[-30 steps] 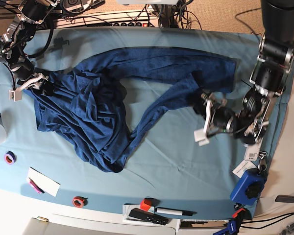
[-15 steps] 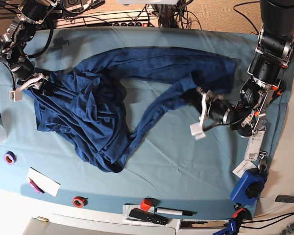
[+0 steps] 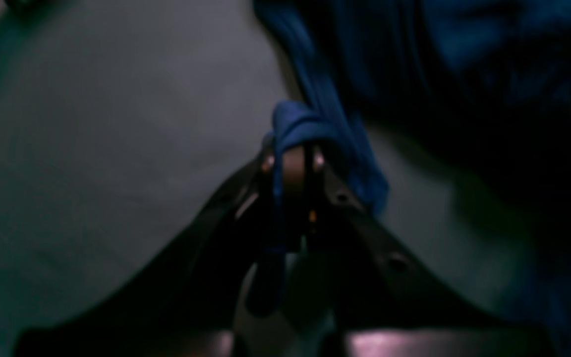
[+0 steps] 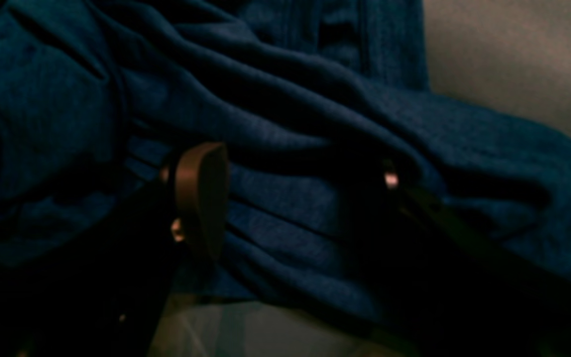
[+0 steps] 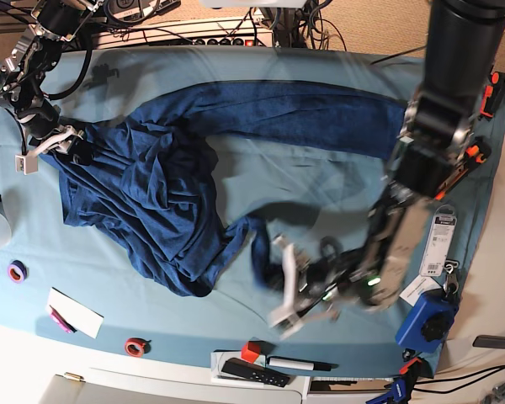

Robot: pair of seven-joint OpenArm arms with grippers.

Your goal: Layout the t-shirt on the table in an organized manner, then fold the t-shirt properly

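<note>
The navy t-shirt point(image 5: 151, 194) lies crumpled on the left half of the teal table point(image 5: 337, 194), with one long sleeve point(image 5: 320, 109) stretched along the far side. My left gripper point(image 5: 268, 261) is shut on the end of the other sleeve point(image 5: 254, 240), well above the table's front middle and blurred by motion. In the left wrist view the left gripper point(image 3: 293, 158) pinches a fold of blue cloth point(image 3: 298, 124). My right gripper point(image 5: 71, 143) sits at the shirt's far left edge. In the right wrist view the right gripper point(image 4: 295, 183) stands open, with its fingers point(image 4: 201, 193) wide apart over shirt folds point(image 4: 315, 124).
Along the front edge lie a purple tape ring point(image 5: 17, 271), a white card point(image 5: 74, 311), a red tape ring point(image 5: 135, 346), a red cube point(image 5: 251, 351), a black remote point(image 5: 252, 371) and a marker point(image 5: 299, 364). A blue device point(image 5: 427, 324) sits front right. Cables and a power strip point(image 5: 194, 29) run behind.
My left gripper shut on the sleeve end and swung from the right middle toward the table's front, dragging that sleeve down and left. The right arm has not moved.
</note>
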